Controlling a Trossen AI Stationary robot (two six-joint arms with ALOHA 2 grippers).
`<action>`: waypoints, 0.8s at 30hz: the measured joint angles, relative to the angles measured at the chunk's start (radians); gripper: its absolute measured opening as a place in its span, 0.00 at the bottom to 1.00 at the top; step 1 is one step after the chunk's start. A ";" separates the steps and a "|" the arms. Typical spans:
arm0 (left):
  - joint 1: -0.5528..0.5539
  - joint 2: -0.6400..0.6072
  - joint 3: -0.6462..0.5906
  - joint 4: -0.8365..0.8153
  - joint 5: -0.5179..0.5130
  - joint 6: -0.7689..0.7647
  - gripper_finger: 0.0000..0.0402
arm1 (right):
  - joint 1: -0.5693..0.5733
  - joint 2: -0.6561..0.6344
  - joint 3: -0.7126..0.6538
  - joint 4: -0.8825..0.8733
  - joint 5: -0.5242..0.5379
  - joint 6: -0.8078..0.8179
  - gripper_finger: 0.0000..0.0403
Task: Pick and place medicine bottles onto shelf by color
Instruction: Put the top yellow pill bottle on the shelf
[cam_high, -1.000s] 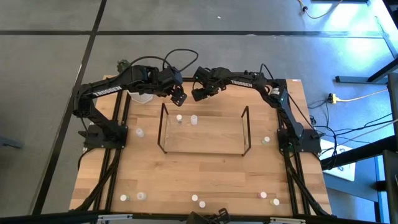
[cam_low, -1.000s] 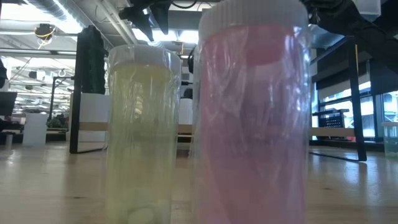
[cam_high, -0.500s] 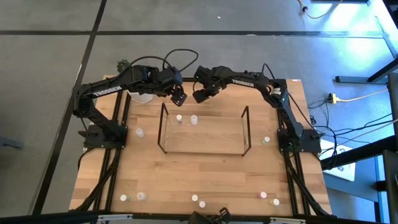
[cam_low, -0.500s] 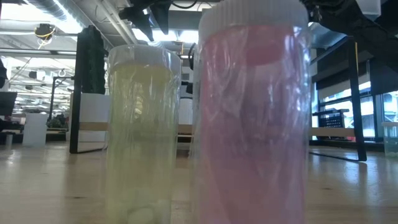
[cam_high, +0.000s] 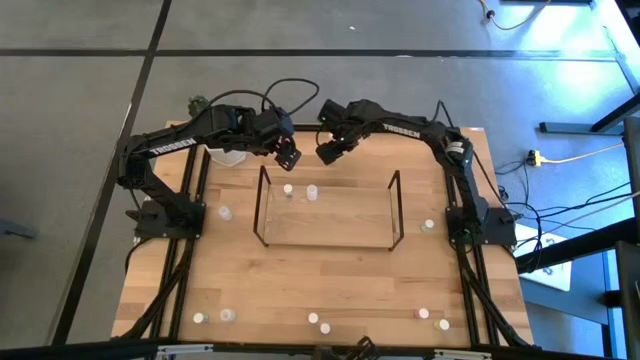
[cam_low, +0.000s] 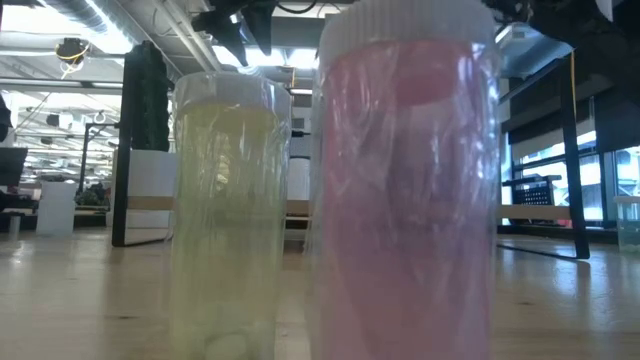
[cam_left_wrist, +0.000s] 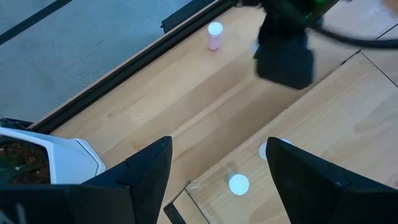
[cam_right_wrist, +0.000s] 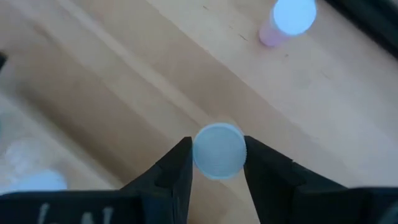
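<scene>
Shelf (cam_high: 327, 212): set mid-table (cam_high: 300, 270), two bottles inside.
Right pincer (cam_right_wrist: 217, 163): closed on a bottle (cam_right_wrist: 219, 151), beyond shelf's far edge.
Left pincer (cam_left_wrist: 217, 163): spread, nothing held.

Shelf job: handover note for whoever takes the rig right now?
Right gripper: shut on a white-capped bottle, held in the air behind the shelf at the table's far edge.
Left gripper: open, empty, hovering over the shelf's far left corner, next to the white plant pot.
Done: two bottles stand inside the shelf at its far left end.
Left: place the held bottle, then collect the rest: a pink bottle at the far edge, one on each side of the shelf, and about half a dozen along the near edge.
</scene>
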 joint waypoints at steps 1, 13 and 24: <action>0.000 0.000 0.000 0.000 0.000 0.000 0.64 | 0.003 -0.016 0.000 -0.008 0.000 -0.026 0.33; 0.000 0.000 0.000 0.000 0.004 0.000 0.64 | 0.068 -0.124 0.002 -0.151 0.000 -0.304 0.33; 0.000 0.000 0.000 0.000 0.004 0.000 0.64 | 0.144 -0.125 0.002 -0.182 -0.008 -0.464 0.33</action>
